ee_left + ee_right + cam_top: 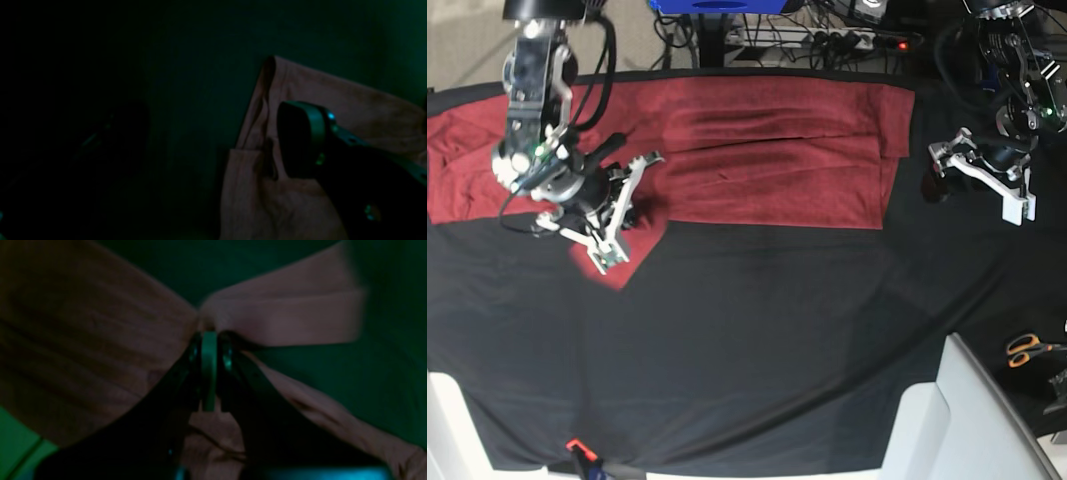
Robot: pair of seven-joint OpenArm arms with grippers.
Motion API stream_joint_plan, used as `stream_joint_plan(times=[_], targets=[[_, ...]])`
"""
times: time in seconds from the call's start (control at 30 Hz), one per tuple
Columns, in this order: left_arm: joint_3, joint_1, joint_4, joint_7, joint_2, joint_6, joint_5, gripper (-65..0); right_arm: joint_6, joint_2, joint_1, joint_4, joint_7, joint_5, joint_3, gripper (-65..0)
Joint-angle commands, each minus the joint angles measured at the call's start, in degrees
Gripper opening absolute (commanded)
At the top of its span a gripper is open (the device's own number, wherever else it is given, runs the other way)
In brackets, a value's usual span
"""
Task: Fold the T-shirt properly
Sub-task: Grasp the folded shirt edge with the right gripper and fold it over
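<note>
The brick-red T-shirt (767, 150) lies spread across the far part of the black cloth (757, 350), folded into a long band. A small flap of it points toward the near side at the left. There my right gripper (630, 217) is shut on the T-shirt's lower edge. In the right wrist view the fingers (209, 340) press together with the T-shirt (283, 316) bunched between them. My left gripper (934, 185) hangs open just right of the T-shirt's right edge. In the dark left wrist view one finger (300, 140) hovers over a T-shirt (350, 100) corner.
Orange-handled scissors (1027, 348) lie at the right edge. A white panel (967, 420) stands at the near right corner. Cables and a power strip (847, 40) run behind the table. A small orange clip (575, 445) sits at the near edge.
</note>
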Motion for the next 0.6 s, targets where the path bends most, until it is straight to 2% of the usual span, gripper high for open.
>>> stream_joint_plan(times=[0.0,0.17,0.47,0.57], targets=[[-0.4,0.2,-0.1,-0.7,-0.8,-0.3,-0.4,-7.1,-0.2,0.2,-0.5,2.3,1.3,0.6,-1.4,-65.0],[-0.1,0.2,-1.4,-0.7,-0.8,-0.3,-0.4,-7.1,-1.2,0.1,-5.6,5.7,1.3,0.6,-5.2,-65.0],[-0.1,0.2,-1.3,-0.7,-0.8,-0.3,-0.4,-7.1,-0.9,-0.2,-11.5,6.1,1.7,0.7,-5.2,-65.0],[-0.1,0.2,-1.4,-0.7,-0.8,-0.3,-0.4,-7.1,-0.9,-0.2,-12.8,6.4,1.7,4.5,-5.3,-65.0]])
